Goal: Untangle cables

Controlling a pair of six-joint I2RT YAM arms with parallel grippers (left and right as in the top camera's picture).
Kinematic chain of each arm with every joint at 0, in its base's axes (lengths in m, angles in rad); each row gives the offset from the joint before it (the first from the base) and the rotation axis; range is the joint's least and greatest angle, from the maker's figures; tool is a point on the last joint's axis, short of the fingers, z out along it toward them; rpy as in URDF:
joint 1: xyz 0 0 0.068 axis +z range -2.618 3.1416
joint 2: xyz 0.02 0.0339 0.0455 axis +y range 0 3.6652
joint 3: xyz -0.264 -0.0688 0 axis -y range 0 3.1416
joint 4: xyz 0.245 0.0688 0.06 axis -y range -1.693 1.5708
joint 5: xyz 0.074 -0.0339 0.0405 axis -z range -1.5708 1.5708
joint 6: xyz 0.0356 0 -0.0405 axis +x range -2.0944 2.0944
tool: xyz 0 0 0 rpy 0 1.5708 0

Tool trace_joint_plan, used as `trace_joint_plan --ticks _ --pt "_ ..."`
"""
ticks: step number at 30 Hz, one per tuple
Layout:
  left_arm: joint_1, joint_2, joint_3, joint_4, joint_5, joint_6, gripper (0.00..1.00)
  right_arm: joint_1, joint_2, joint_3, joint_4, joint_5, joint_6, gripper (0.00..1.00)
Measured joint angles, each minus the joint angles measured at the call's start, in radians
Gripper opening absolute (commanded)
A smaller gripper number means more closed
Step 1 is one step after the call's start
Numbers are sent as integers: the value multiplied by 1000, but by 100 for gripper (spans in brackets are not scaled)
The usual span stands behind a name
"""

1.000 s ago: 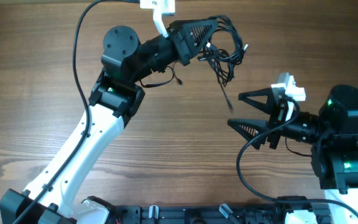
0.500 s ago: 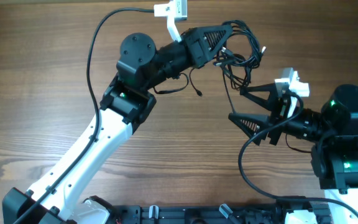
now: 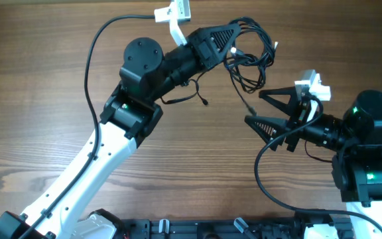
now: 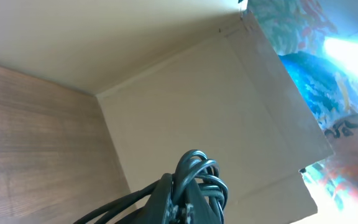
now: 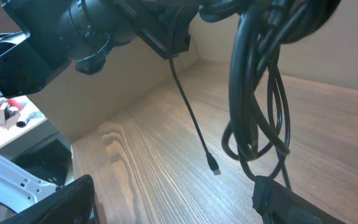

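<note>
The cables [image 3: 256, 58] are thin dark wires bunched in tangled loops, held up above the table by my left gripper [image 3: 236, 34], which is shut on them. In the left wrist view the loops [image 4: 199, 167] bulge out from between the left gripper's [image 4: 179, 190] closed fingers. One strand with a small plug end [image 3: 247, 105] dangles between the spread fingers of my right gripper [image 3: 254, 108], which is open and holds nothing. The right wrist view shows the hanging loops [image 5: 260, 106] just above the right finger [image 5: 291, 199], and a plug tip [image 5: 214, 168] free in the air.
Another thin strand [image 3: 197, 98] trails down beside the left arm's wrist. A thick black arm cable [image 3: 95, 73] arcs over the left side. The wooden table [image 3: 38, 79] lies below, and a beige wall stands behind it [image 4: 185, 93].
The left gripper swung the bundle right, then back slightly left. The right gripper shifted a little up towards the dangling strand and stayed open.
</note>
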Motion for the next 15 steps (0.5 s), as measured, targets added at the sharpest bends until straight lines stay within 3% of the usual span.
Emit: trace_joint_plan --ticks 15 --pt "-44 0 0 -2 -15 -10 4 0 0 -2 32 -109 2 85"
